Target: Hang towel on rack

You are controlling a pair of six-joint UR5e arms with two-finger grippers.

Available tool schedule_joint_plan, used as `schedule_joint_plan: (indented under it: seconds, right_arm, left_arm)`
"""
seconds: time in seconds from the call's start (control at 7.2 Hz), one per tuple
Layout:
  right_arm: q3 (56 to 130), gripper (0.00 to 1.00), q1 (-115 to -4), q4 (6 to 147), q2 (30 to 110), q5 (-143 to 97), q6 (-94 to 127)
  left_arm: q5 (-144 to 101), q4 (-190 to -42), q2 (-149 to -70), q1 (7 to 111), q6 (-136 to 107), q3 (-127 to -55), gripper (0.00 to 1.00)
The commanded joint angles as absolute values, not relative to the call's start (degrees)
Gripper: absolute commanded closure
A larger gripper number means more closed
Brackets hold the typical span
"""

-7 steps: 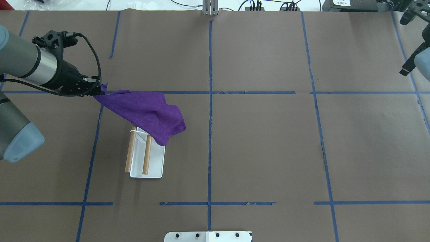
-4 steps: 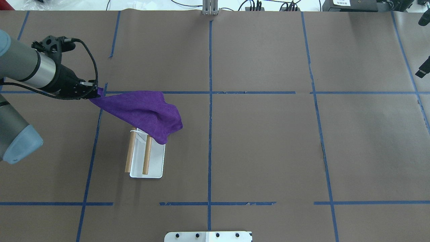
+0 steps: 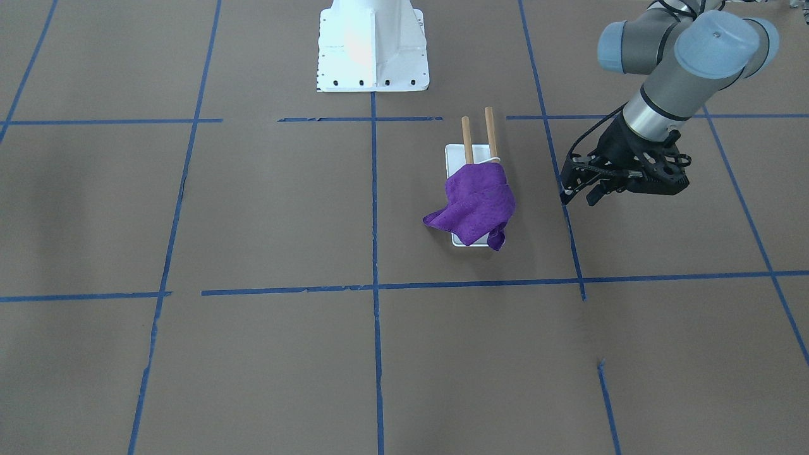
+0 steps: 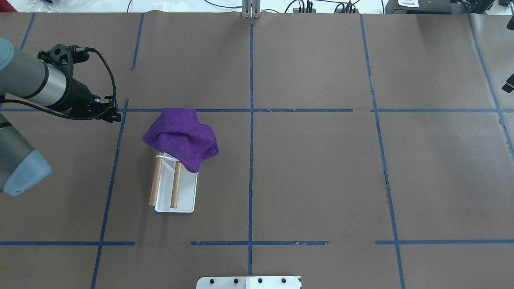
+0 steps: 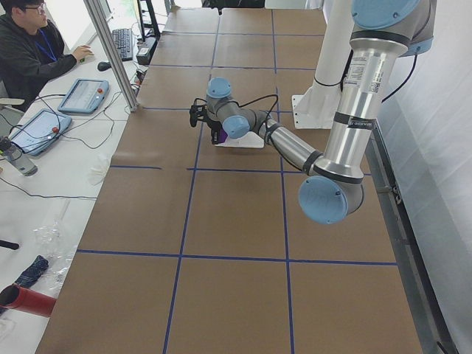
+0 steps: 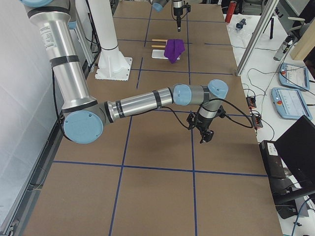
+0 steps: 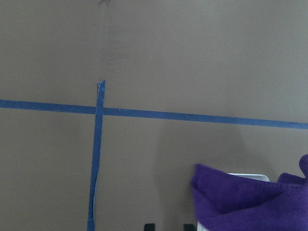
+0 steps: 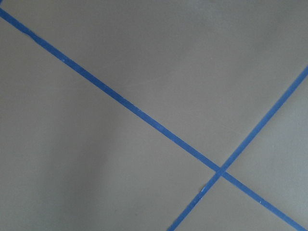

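The purple cloth towel (image 4: 180, 138) is draped, bunched, over the end of the small rack (image 4: 184, 192) farthest from the robot. The rack consists of a flat white base and two parallel brown wooden dowels (image 4: 175, 184). In the overhead view, the nearer lengths of both dowels and most of the base are left uncovered. The exterior right view shows what the overhead view does not: the towel hangs down from the dowels on one side. Whether its lowest folds touch the brown paper table cover (image 4: 321, 180) cannot be determined.

The left gripper (image 3: 576, 197) is positioned beside the rack, apart from the towel, above a blue tape line (image 3: 572, 253). Its fingers are seen spread, with nothing between them. This is confirmed in the left wrist view, where two dark fingertips (image 7: 149, 226) are shown separated at the lower edge and a corner of the towel lies to one side.

The right gripper (image 6: 205, 137) is located well apart from the rack, well above the table. It is fully open; only tape lines are shown in its wrist view.

The white bolted pedestal (image 3: 373, 50) is seen behind the rack.
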State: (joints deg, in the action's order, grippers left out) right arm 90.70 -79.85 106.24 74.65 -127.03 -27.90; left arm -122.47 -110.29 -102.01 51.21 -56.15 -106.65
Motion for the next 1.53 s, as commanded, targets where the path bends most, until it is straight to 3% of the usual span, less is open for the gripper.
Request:
schedule_joint_plan:
  seconds: [0.0,0.42,0.69,0.97,1.39]
  right_arm:
    - [90.7,0.0,-84.52,106.26,78.55,-127.18,-28.13]
    - [90.18,0.0,-93.32,97.31,91.46,-135.67,-24.29]
    - [91.49,0.01,-94.13,92.23,94.21,-136.32,-13.78]
    - [91.58,0.0,-94.04,83.18,94.83,-135.7,-4.15]
    - [91.76,0.0,-92.91,83.32,94.4,-135.27,-4.13]
  left_arm:
    - [-122.78,-110.13,-96.79,56.03,-36.93,-106.61,0.0]
    - [-123.22,-103.65,-88.88,74.19,-2.67,-104.52,0.0]
    - [-125.83,-96.98,-88.33,85.91,8.06,-102.31,0.0]
    - [-128.05,-92.3,-86.85,87.54,8.52,-101.69,0.0]
    - [-128.93,-92.46,-85.09,87.71,8.09,-99.77,0.0]
